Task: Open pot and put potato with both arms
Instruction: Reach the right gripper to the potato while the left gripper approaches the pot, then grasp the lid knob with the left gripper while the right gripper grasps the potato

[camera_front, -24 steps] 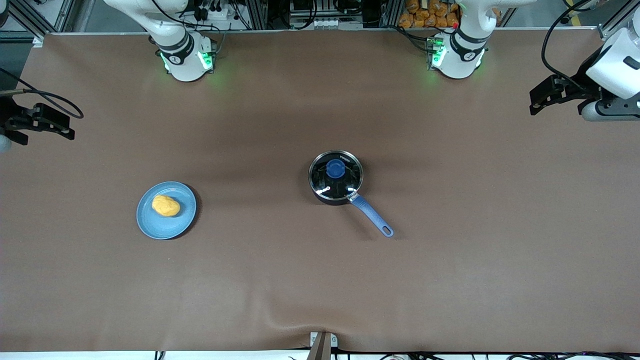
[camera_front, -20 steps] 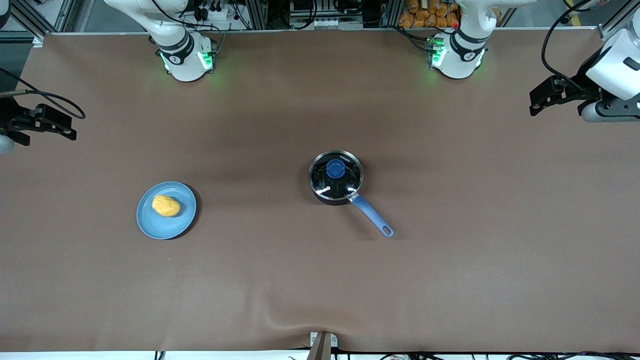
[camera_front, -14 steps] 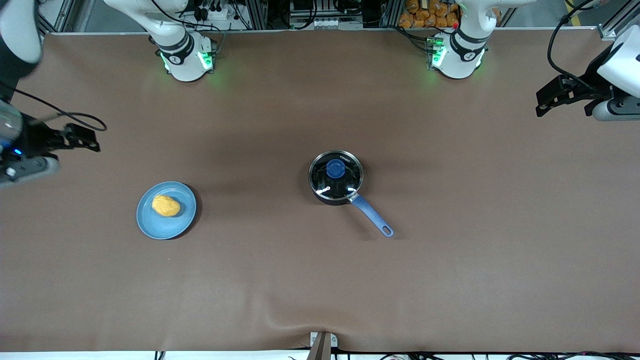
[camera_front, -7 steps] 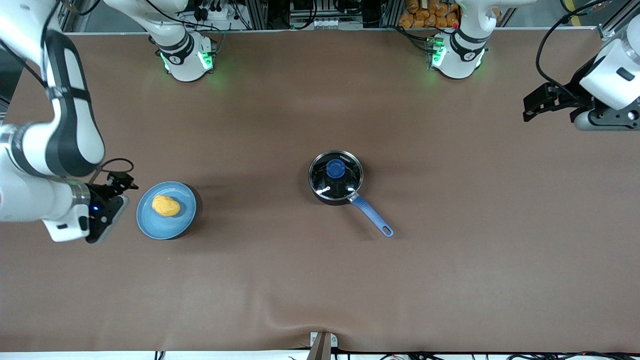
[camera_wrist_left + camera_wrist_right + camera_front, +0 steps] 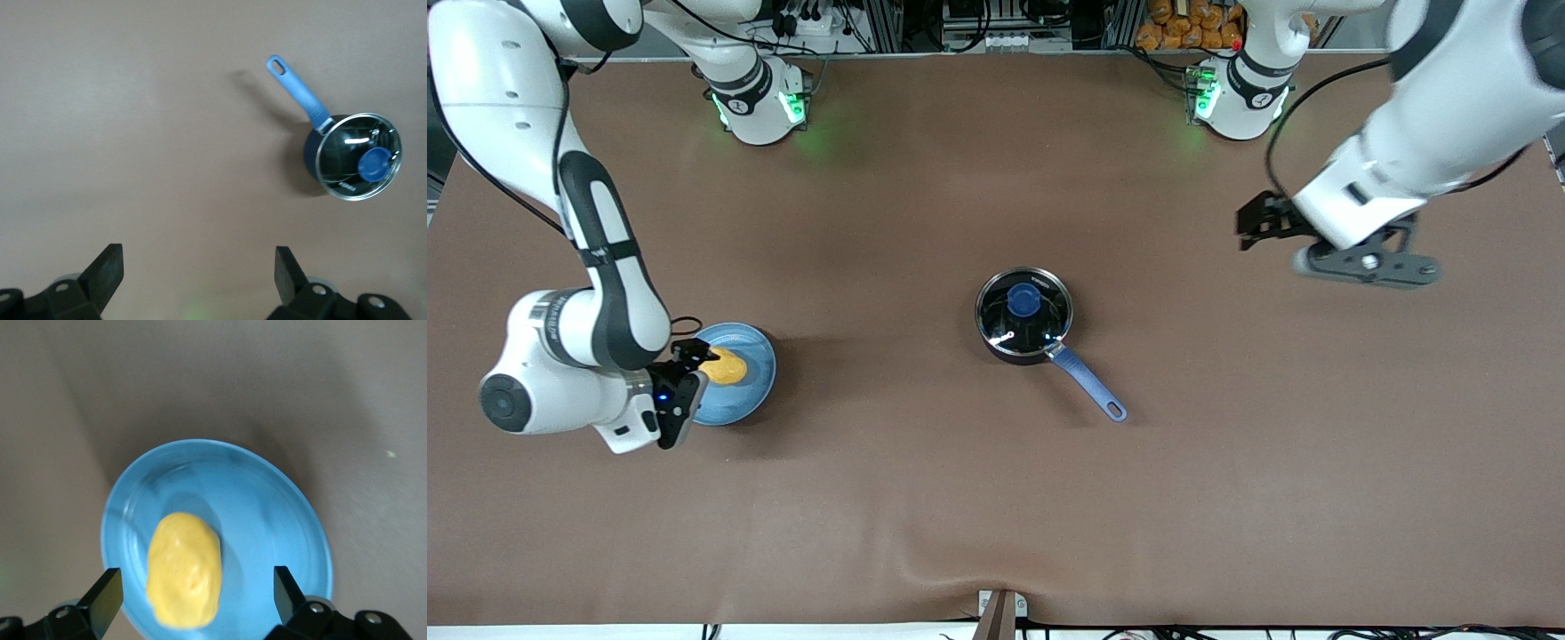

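Brown table [image 5: 978, 498]; metal framing [image 5: 889, 22] along its edge.

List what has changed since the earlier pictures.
The right pincer swung in over the plate, open above the potato. The left pincer, open, moved in toward the pot, over bare table. Pot, lid, potato and plate stayed put.

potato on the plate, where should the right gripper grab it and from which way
Probably across its narrow middle, coming straight down. The potato lies flat as an oval on the blue plate, and the right gripper, open above it, looks wide enough to span its short width.
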